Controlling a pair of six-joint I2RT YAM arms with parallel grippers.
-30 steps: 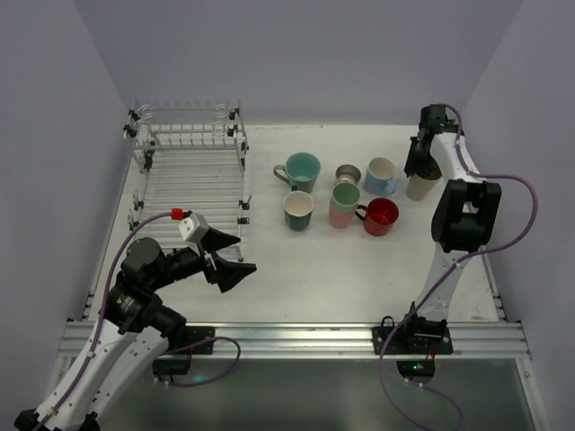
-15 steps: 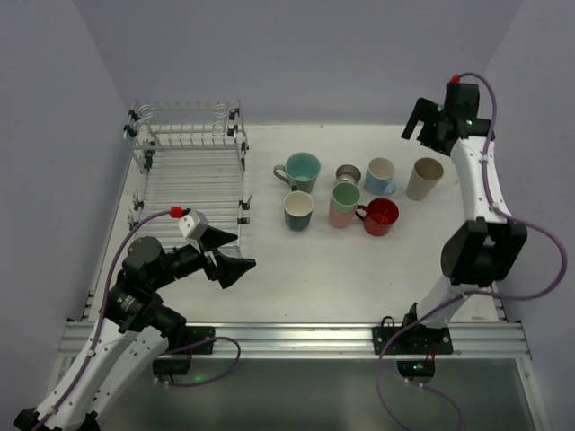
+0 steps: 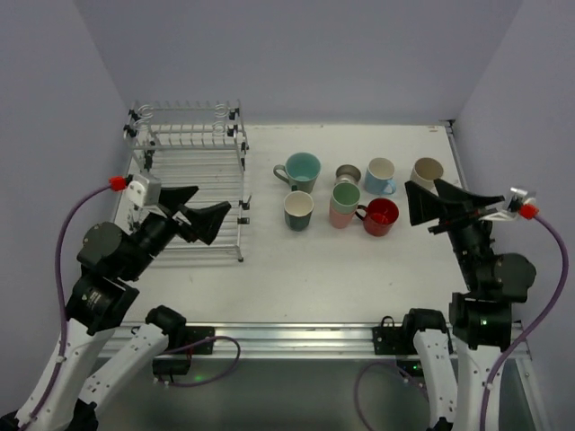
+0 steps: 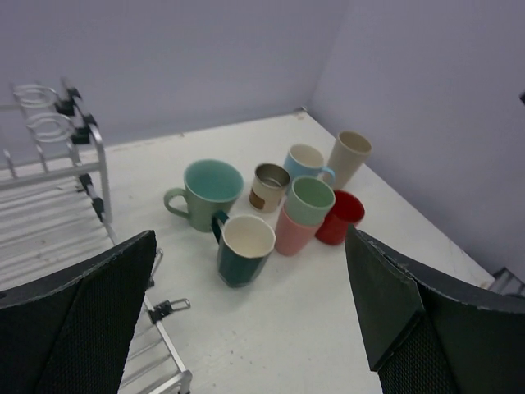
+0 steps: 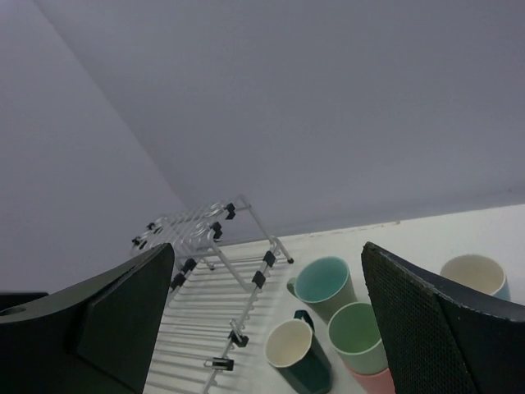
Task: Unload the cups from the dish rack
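place: robot lab test cell
enclosure: plain lavender walls [image 3: 296,54] box the table in on three sides
bench: bare white table [image 3: 323,269], aluminium rail [image 3: 296,339] along the near edge
hardware: left arm [image 3: 108,269] and right arm [image 3: 485,278] mounted at that rail, purple cable [image 3: 59,260] run loose in the open
props: cups [image 3: 346,196] and chrome dish rack [image 3: 193,175] laid out on the bench like test items

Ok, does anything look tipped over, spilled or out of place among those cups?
Nothing looks tipped, spilled or broken. One oddity: the mint green cup sits nested inside the pink cup instead of standing on the table like the others. The dish rack holds no cups.
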